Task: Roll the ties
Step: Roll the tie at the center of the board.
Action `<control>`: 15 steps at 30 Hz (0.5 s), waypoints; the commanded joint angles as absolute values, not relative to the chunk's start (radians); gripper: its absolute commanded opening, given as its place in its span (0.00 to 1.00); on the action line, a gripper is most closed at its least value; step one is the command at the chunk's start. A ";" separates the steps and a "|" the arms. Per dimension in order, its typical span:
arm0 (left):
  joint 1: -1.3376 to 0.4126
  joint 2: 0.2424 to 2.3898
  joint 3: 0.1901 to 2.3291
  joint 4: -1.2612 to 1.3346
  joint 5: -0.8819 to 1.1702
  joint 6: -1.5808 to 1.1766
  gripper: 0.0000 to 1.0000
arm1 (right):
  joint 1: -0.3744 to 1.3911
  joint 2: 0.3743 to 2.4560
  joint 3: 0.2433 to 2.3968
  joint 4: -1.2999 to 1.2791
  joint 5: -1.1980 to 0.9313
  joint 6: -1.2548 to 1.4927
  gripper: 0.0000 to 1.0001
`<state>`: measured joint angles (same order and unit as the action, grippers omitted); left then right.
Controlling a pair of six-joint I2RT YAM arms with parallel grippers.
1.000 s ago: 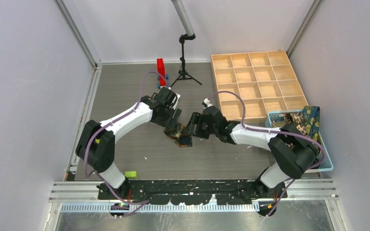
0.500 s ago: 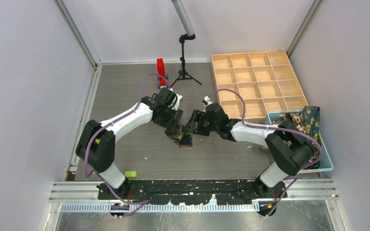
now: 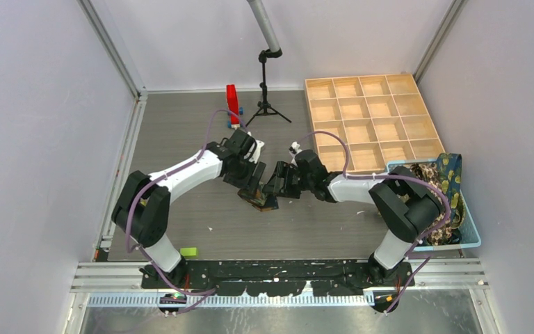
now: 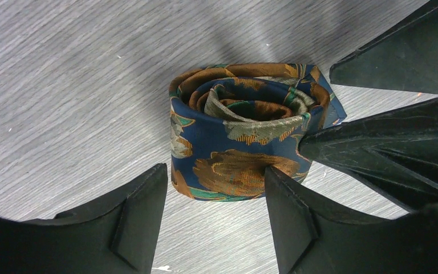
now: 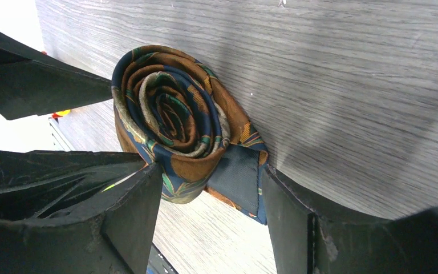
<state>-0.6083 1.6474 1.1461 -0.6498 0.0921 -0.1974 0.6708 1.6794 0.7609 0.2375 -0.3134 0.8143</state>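
Both my arms meet mid-table at the rolled tie [image 4: 239, 123], navy fabric with orange-brown and teal florals wound into a tight coil. It sits spiral end up on the grey wood-grain table [image 3: 181, 146]. My right gripper [image 5: 210, 170] pinches it: one finger [image 5: 125, 222] presses the coil's outer wrap, the other finger [image 5: 302, 228] sits against the loose navy tail end. The jaws stand fairly wide since the roll is fat. My left gripper [image 4: 215, 170] straddles the opposite side. One of its fingers [image 4: 302, 228] touches the fabric and the other [image 4: 120, 228] is just beside it, so I can't tell if it is actually clamping. Versus a second ago, the roll is in the same spot with the same shape, and the left arm has barely shifted. The right arm's elbow swung in toward centre, away from the light blue plastic basket [image 3: 469, 235] at the table's right edge, so more of the spare patterned ties [image 3: 441, 174] draped in it show. The pale wooden compartment tray [image 3: 372, 118] behind the basket is unchanged.
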 commanded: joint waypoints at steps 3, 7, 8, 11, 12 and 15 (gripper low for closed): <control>-0.619 1.665 1.141 -0.618 0.126 -0.187 0.65 | 0.665 1.692 0.748 0.360 -0.384 0.808 0.68; -0.621 1.678 1.145 -0.619 0.124 -0.189 0.64 | 0.663 1.682 0.728 0.389 -0.394 0.795 0.68; -0.620 1.680 1.146 -0.618 0.124 -0.188 0.64 | 0.663 1.680 0.727 0.384 -0.390 0.789 0.68; -0.620 1.687 1.153 -0.618 0.126 -0.188 0.64 | 0.660 1.687 0.731 0.347 -0.350 0.760 0.68; -0.621 1.689 1.154 -0.619 0.128 -0.189 0.64 | 0.661 1.691 0.736 0.329 -0.336 0.748 0.68; -0.621 1.696 1.160 -0.620 0.134 -0.186 0.63 | 0.660 1.690 0.747 0.283 -0.304 0.712 0.68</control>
